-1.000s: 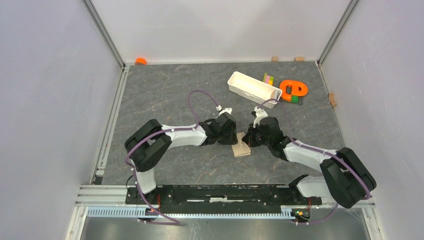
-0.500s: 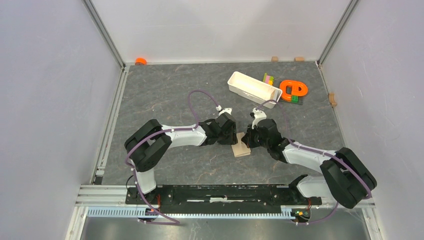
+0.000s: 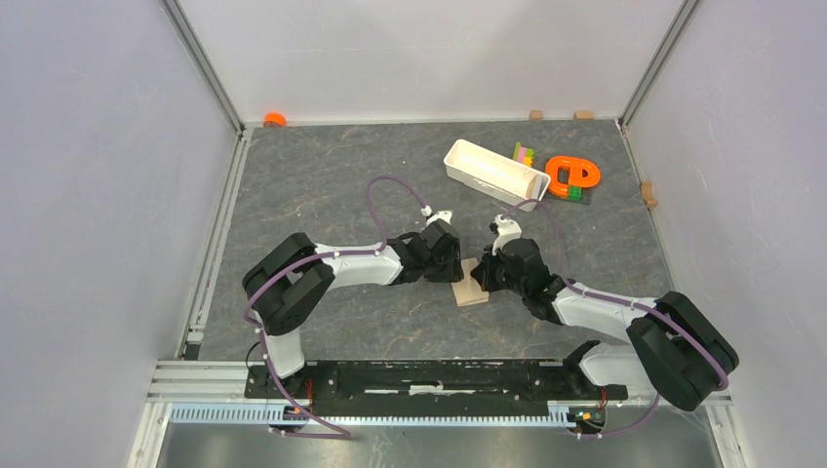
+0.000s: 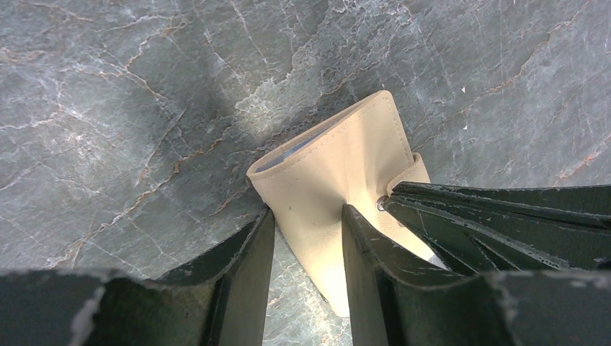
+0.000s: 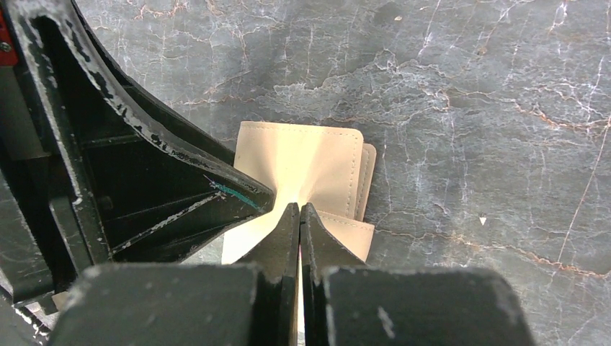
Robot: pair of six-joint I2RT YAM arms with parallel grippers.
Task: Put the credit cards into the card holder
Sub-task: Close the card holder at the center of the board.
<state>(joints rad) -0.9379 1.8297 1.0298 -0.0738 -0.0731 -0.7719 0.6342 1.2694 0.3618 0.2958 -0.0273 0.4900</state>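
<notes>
The tan card holder (image 3: 472, 290) lies folded on the table between both wrists. My left gripper (image 4: 308, 213) stands partly open astride its near corner: one finger sits at the card holder's (image 4: 339, 158) edge and the other presses on its top face. My right gripper (image 5: 300, 207) is shut, and its tips push down on the card holder (image 5: 310, 155) beside the snap tab (image 4: 411, 171). A thin blue strip shows in the fold's mouth. No credit cards show in any view.
A long white tray (image 3: 495, 172) stands at the back right, with an orange toy (image 3: 571, 175) and small coloured blocks (image 3: 525, 153) beside it. An orange cap (image 3: 275, 119) lies at the back left corner. Small wooden blocks (image 3: 649, 192) sit along the walls.
The right wrist has edged slightly to the left and nearer over the card holder. The left arm and the card holder have stayed put.
</notes>
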